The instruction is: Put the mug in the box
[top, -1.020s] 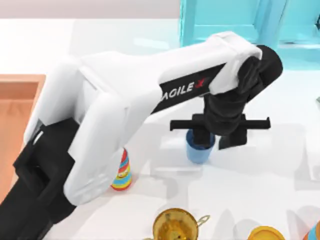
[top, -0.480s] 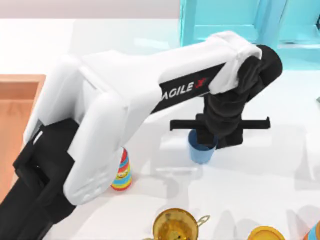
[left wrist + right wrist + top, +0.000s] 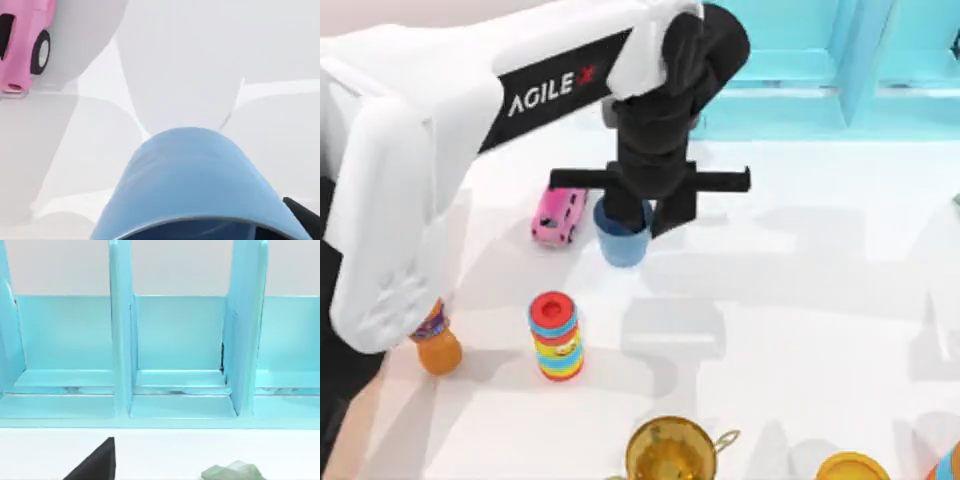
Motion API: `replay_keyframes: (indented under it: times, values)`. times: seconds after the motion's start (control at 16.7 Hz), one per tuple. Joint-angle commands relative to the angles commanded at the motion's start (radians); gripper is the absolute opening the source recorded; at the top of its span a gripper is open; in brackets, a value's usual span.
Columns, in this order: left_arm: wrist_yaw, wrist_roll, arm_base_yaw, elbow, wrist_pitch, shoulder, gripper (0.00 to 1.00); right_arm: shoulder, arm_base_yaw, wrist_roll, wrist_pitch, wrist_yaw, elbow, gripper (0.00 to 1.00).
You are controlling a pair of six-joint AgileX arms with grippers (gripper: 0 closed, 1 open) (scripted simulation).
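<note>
- Up in the top view, the left gripper (image 3: 623, 222) hangs from the white AgileX arm with its jaws pinching the small plain blue mug (image 3: 622, 240) at the rim. The mug sits just beside the little pink toy car (image 3: 559, 215), toward the table's middle, and I can't tell if it touches the white table (image 3: 800, 300). It looks close to upright, mouth up, long axis roughly vertical with the base tipped a bit toward the near edge.
- Same view: a rainbow ring-stack toy (image 3: 556, 337) stands nearer the front, an orange bottle (image 3: 437, 347) to its left, a shiny golden cup with a small handle (image 3: 672, 453) at the front edge, and a light cyan shelf frame (image 3: 840, 60) along the back.
- Left wrist view: the mug (image 3: 195, 185) is right up close, its tapered wall running away from the camera over the tabletop, with the pink car (image 3: 25, 45) off in a corner.
- Right wrist view: the cyan shelf (image 3: 180, 350) with its upright dividers, and a pale green object (image 3: 232, 471) on the table. Can't tell how the right gripper's jaws stand.
</note>
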Motion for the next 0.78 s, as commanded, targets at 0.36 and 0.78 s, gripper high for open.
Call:
replay_keyframes:
  times: [0.36, 0.78]
  values:
    - [0.028, 0.467, 0.479, -0.263, -0.055, -0.342, 0.00, 0.000, 0.000, 0.000, 0.000, 0.000, 0.000, 1.00]
    - [0.049, 0.815, 0.829, -0.508, -0.105, -0.631, 0.00, 0.000, 0.000, 0.000, 0.000, 0.000, 0.000, 1.00]
